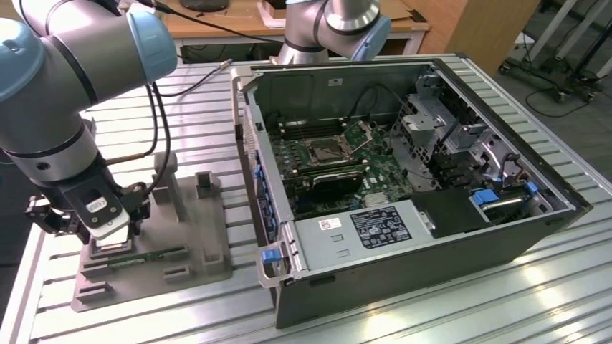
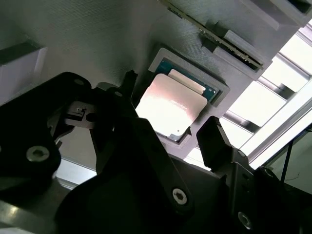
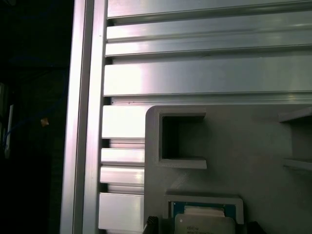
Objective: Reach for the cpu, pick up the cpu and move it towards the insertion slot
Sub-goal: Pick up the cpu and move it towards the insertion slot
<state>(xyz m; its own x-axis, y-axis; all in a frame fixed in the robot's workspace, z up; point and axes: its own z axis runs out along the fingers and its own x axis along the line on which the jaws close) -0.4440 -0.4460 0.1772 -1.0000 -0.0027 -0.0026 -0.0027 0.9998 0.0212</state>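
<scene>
Pincer [image 1: 109,244]: spread, holding nothing, astride the cpu [image 2: 168,105] seated in its grey nest [image 2: 157,59], lower left of the exterior view. Risk: if you close off-centre, one finger may catch the nest rim and tip it.

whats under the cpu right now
The cpu lies in a raised square pocket of the grey holder; a green strip shows along its edge. The pocket's floor beneath is covered.
</scene>
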